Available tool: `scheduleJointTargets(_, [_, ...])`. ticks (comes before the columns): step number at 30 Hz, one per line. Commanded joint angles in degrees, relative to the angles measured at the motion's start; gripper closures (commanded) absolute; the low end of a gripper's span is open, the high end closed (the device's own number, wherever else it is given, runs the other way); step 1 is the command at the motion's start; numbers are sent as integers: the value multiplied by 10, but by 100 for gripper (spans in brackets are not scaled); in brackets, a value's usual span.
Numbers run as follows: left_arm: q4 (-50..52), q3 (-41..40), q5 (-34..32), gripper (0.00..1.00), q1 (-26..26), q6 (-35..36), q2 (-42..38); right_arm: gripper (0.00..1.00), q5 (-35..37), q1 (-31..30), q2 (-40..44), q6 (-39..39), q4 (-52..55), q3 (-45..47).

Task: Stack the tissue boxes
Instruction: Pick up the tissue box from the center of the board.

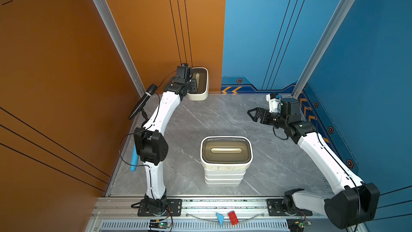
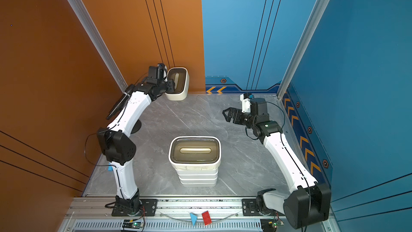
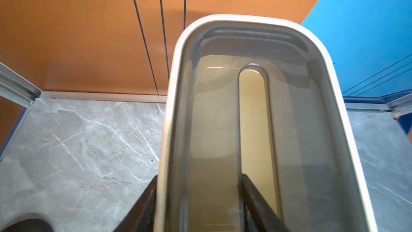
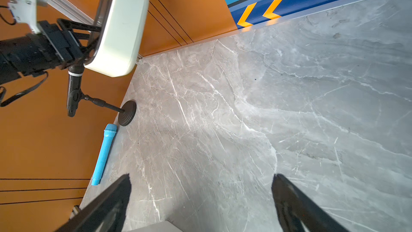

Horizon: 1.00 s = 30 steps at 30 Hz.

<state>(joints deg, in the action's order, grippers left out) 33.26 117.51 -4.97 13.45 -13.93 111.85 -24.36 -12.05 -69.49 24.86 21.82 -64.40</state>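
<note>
Cream-walled tissue box (image 1: 200,95), pinched between wall and lid slot by your left gripper (image 1: 193,85), hangs by the far orange wall, so you likely carry it over the central stack (image 1: 224,175), align and lower, while your right gripper (image 1: 251,116) waits spread wide.

No words, brand names or numbers are showing legibly anywhere in this robot cell. The only signs are graphic. A pair of orange chevrons (image 1: 231,89) is pointing left on the dark blue strip at the foot of the back wall. More orange chevrons (image 1: 307,109) are running along the base of the blue side wall, and small hexagon emblems (image 1: 239,81) are sitting among them. A tiny white mark (image 1: 171,84) on the left arm's black wrist is appearing too small to read.
</note>
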Motion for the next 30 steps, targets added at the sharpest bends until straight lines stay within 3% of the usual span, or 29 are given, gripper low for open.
scheduleJointTargets(1, [20, -28, 63, 66, -13, 30, -41, 0, 1, 6, 38, -15, 46, 12])
scheduleJointTargets(8, [100, -42, 133, 65, -28, 105, -122, 0, -8, 8, 106, -44, 90, 30])
scheduleJointTargets(12, [136, -61, 136, 65, -28, 151, -172, 0, -15, 10, 155, -58, 100, 44])
scheduleJointTargets(19, [144, -120, 165, 63, -40, 162, -258, 0, -62, 24, 213, -53, 115, 51])
scheduleJointTargets(30, [182, -131, 317, 63, -37, 220, -317, 0, -112, 19, 275, -66, 150, 48])
